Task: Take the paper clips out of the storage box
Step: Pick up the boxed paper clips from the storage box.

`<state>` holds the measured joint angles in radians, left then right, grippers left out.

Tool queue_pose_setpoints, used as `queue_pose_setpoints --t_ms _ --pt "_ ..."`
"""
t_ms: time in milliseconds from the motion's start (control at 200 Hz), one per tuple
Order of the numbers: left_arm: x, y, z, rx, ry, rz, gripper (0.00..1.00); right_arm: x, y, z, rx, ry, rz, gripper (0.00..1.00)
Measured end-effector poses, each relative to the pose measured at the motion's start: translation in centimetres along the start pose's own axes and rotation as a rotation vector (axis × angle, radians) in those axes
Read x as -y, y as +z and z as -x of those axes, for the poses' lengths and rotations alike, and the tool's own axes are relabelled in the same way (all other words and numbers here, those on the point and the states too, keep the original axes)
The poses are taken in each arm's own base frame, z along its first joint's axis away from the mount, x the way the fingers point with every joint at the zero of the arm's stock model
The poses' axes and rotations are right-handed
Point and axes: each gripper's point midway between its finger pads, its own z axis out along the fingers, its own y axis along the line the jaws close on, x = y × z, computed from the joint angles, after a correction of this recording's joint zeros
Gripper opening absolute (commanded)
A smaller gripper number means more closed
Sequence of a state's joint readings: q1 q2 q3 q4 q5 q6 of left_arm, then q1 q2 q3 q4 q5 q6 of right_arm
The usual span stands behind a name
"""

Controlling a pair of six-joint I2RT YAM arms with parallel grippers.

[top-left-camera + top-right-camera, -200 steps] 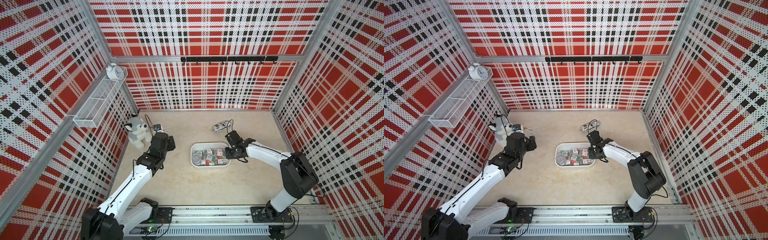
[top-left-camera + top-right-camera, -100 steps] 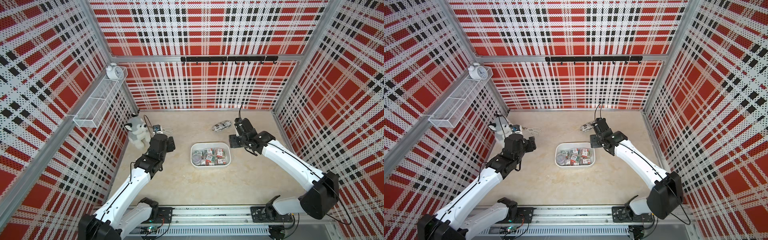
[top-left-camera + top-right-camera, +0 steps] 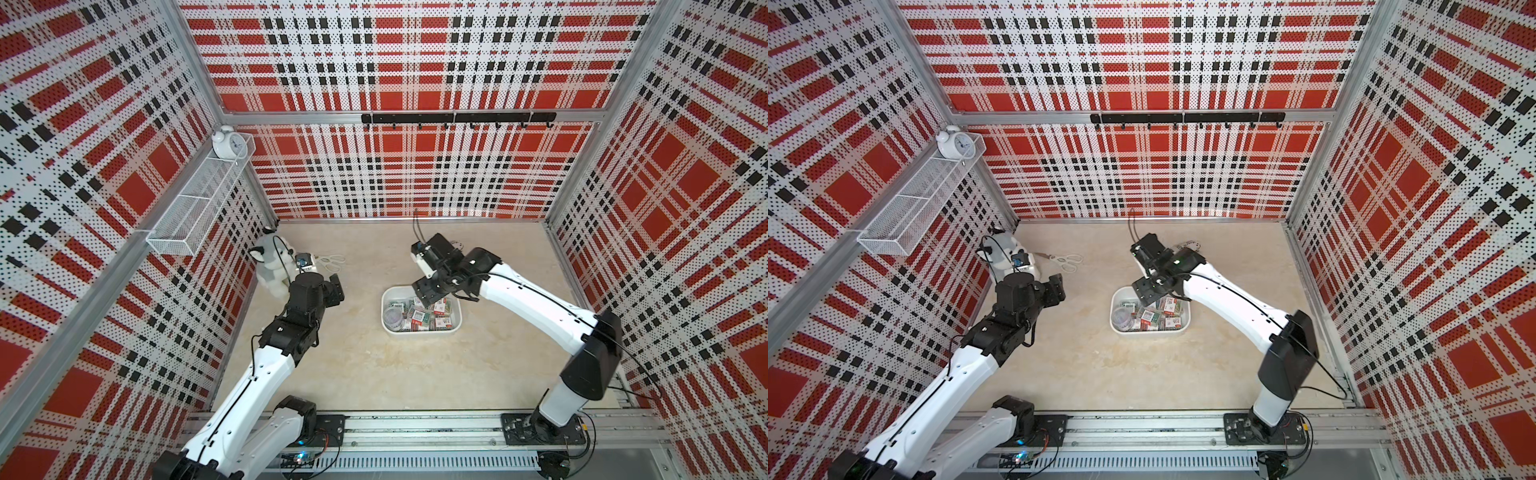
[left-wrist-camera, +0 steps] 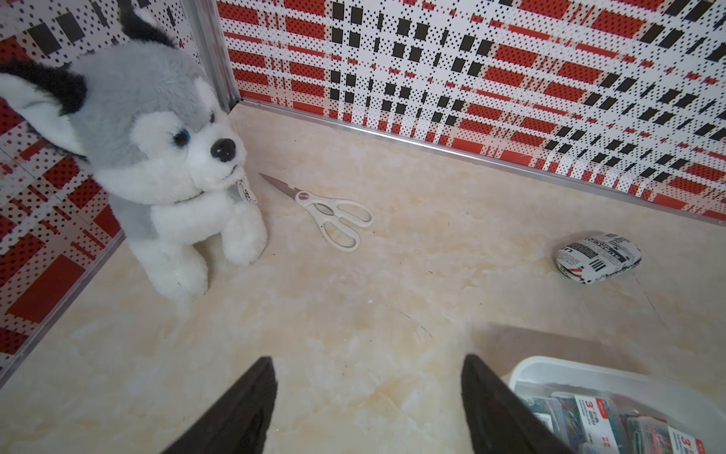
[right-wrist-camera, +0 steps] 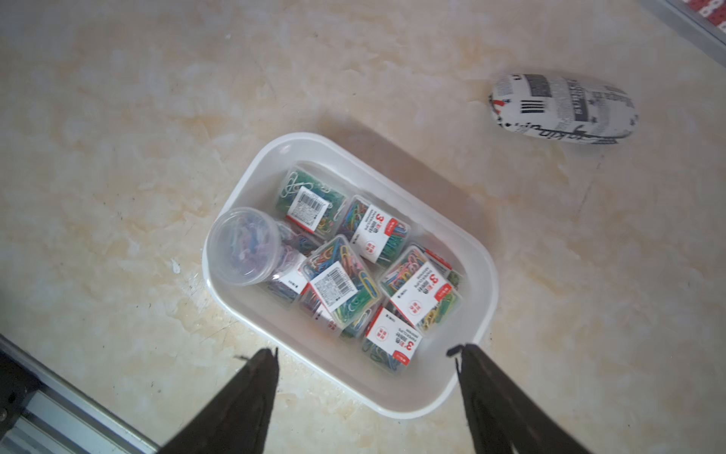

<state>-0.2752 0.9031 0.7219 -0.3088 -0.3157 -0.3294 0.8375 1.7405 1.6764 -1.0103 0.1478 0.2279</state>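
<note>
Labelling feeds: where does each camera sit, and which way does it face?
Top views: high above the front, looking down at table; left arm, right arm show.
Left wrist: on left arm, facing plush husky and scissors; left fingers show.
Right wrist: over storage box, looking down on paper clips; right fingers show.
Shared: both wrist views show printed pouch, storage box.

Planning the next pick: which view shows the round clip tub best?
Right wrist view: the round tub shows large and unblocked inside the storage box. Both top views show it small; the left wrist view leaves it out.
</note>
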Motion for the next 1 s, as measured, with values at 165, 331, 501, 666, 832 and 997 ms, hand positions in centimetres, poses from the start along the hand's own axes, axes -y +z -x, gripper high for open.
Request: queue_pose_setpoints --t_ms 165,331,501,666,832,997 --pt "-0.4 0.2 -0.7 -0.014 -0.003 0.005 0.76 -3.9 2.5 -0.2 -0.082 -0.091 0.007 0.88" --pt "-0.3 0.1 -0.7 -0.015 -0.006 -0.005 0.76 -5.0 4.2 -0.3 -0.131 -0.125 -0.003 0.91" --pt "-0.2 0.1 -0.8 -0.017 -0.007 -0.010 0.76 -5.8 5.2 0.2 -0.153 -0.156 -0.004 0.94" --pt "-0.1 0.1 -0.8 -0.017 -0.008 -0.015 0.76 -6.6 6.4 0.1 -0.177 -0.182 -0.001 0.95" --pt "0.0 0.1 -0.8 -0.019 -0.010 -0.021 0.76 -7.0 8.1 -0.6 -0.221 -0.206 -0.005 0.93" --pt "-0.1 0.1 -1.1 -0.026 -0.009 -0.021 0.76 -7.4 9.3 -0.9 -0.249 -0.215 -0.002 0.93"
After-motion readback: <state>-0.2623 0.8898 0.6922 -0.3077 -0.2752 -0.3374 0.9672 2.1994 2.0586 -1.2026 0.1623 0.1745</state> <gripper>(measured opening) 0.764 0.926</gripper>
